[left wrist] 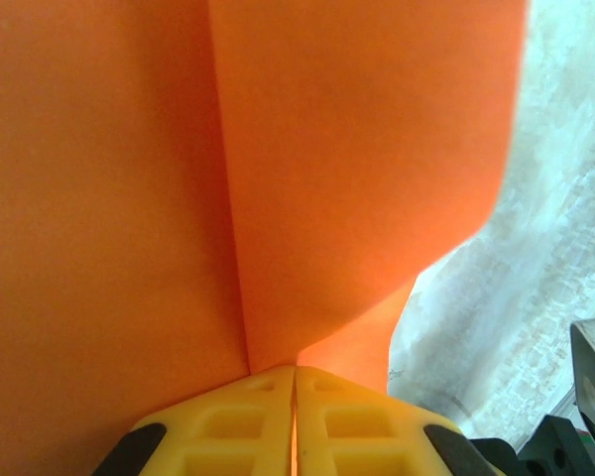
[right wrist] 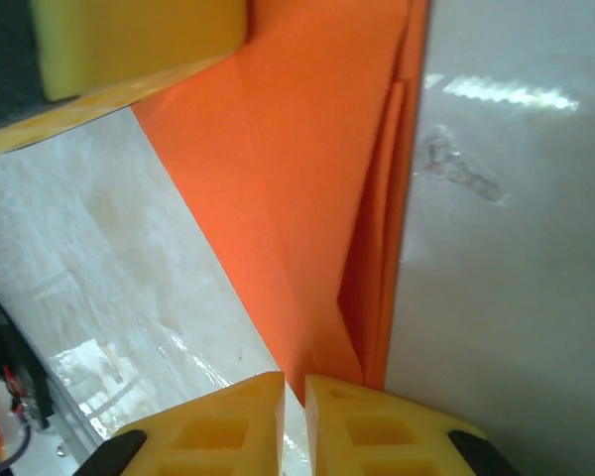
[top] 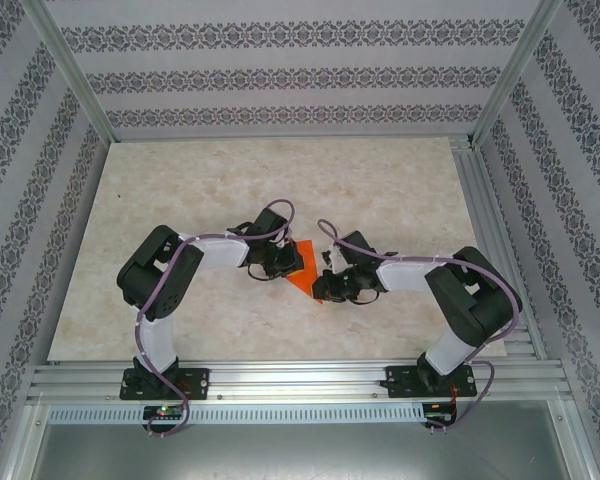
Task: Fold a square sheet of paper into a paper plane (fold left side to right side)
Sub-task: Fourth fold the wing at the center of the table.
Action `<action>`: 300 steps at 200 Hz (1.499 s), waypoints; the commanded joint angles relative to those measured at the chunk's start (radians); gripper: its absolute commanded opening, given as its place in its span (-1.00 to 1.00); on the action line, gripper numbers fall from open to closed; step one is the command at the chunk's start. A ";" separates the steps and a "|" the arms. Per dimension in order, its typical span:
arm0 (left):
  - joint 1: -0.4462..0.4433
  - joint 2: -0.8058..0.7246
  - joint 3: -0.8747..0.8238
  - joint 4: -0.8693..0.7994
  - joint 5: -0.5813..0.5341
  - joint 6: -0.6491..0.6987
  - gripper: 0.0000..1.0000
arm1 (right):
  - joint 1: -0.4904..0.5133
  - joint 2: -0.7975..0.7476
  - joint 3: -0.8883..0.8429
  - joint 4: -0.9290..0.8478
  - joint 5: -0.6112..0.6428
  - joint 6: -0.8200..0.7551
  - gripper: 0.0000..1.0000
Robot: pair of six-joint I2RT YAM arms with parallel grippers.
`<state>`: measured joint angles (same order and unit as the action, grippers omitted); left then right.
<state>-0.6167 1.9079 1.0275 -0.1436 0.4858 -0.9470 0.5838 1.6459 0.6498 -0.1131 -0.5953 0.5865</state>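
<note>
**Pincers at the orange sheet, fold in hand**

Left pincer (left wrist: 295, 402) is closed tight, tips pinching the square sheet of paper (left wrist: 357, 178), which curves up above them in the left wrist view. Right pincer (right wrist: 296, 397) is a slit from closed at the sheet's pointed corner; can't tell if it grips. Top view: the sheet is centre frame on the table (top: 180, 200), between both wrists. It looks light, floppy and easy to crumple or tear, so you should hold edges and corners and move slowly.
</note>
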 commanded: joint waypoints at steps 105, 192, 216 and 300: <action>-0.051 -0.208 -0.047 -0.074 -0.023 0.047 -0.71 | -0.024 0.117 -0.058 -0.106 0.095 0.026 -0.81; -0.106 -0.096 -0.032 0.053 0.002 -0.018 -0.77 | -0.023 0.124 -0.042 -0.127 0.108 0.012 -0.85; -0.108 -0.062 -0.021 0.066 0.007 -0.020 -0.78 | -0.022 0.126 -0.039 -0.129 0.111 0.010 -0.85; -0.109 -0.011 -0.026 0.100 0.007 -0.033 -0.79 | -0.019 0.128 -0.029 -0.167 0.135 0.000 -0.85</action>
<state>-0.7147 1.8671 0.9848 -0.0849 0.4927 -0.9703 0.5537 1.6871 0.6712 -0.1390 -0.6567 0.6037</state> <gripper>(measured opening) 0.106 0.076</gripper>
